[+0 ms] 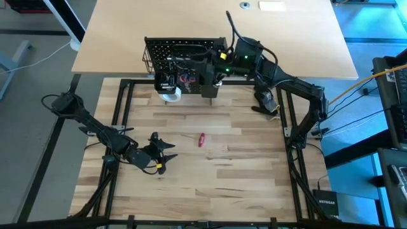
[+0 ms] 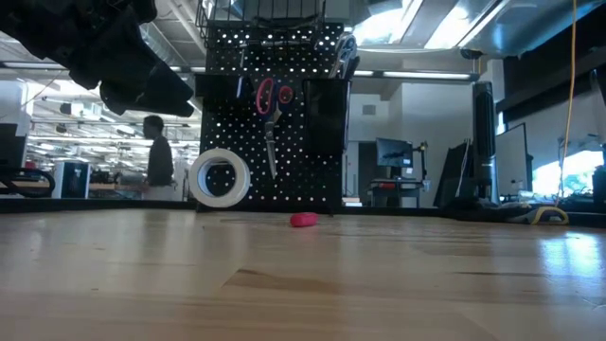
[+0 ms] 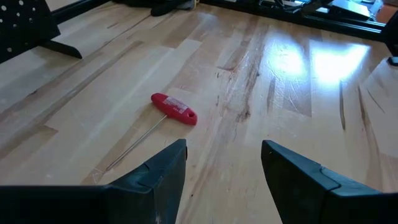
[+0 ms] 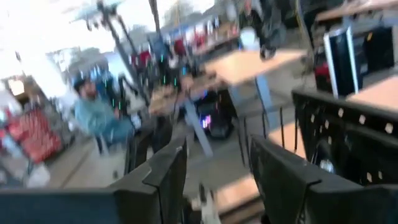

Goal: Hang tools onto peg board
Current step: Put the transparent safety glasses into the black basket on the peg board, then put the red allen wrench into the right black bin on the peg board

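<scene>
The desk (image 1: 222,184) lay bare around a red-handled screwdriver (image 1: 201,140) at its middle, well apart from the peg board (image 1: 184,54) at the far edge. The left end effector (image 1: 166,154) hovered near the screwdriver, fingers wide and empty. The right end effector (image 4: 217,168), fingers parted and empty, stood over the board, where scissors (image 2: 270,114) hung and a white tape roll (image 2: 219,177) sat.

1 peg board (image 2: 303,114), 1 scissors (image 2: 270,118), 1 tape roll (image 2: 219,177), 1 red-handled screwdriver (image 3: 173,109).

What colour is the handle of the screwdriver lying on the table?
Red; the screwdriver shows best in the left wrist view.
</scene>
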Tool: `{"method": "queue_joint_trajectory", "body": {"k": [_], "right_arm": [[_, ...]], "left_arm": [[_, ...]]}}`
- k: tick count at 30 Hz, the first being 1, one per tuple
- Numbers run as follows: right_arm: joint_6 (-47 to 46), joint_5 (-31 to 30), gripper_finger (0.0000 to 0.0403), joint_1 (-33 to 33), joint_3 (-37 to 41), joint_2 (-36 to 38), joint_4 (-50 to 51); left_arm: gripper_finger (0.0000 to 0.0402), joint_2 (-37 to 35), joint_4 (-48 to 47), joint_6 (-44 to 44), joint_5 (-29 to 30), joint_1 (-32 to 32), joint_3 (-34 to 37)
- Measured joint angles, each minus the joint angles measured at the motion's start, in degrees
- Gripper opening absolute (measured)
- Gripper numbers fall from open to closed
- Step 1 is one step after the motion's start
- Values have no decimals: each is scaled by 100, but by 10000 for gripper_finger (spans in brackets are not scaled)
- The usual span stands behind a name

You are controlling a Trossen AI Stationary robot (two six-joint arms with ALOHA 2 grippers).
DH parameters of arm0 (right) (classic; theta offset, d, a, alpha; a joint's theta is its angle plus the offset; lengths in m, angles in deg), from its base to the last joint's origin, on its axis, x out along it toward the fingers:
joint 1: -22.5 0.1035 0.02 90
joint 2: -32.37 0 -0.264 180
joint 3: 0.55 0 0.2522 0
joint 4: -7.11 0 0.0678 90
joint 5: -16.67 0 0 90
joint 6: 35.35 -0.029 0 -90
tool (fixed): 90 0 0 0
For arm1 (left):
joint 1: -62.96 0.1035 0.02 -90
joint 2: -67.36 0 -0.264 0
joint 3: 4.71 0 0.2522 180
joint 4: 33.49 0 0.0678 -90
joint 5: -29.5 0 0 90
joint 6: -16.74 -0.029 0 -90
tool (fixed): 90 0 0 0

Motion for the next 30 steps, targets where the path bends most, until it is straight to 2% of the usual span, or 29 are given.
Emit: {"method": "queue_joint_trajectory", "body": {"k": [4, 7, 12, 19, 22, 30], "right_arm": [[395, 61, 175, 216, -615, -2, 1319], [715, -124, 175, 466, -1096, 0, 2451], [1020, -971, 175, 996, -1565, 53, 4083], [1045, -2297, 175, 2064, -1569, 197, 5445], [1040, -2798, 175, 2568, -1348, 201, 5601], [934, -3489, 175, 3660, -271, 195, 5377]], "left_arm": [[196, 0, 2, 28, -1, -2, 0], [196, 0, 4, 38, -2, -2, 0], [196, 0, 35, 80, -2, -2, 0], [196, 0, 64, 98, -2, 4, 0], [196, 0, 63, 92, -2, 4, 0], [196, 2, 68, -129, -169, 199, 0]]}}
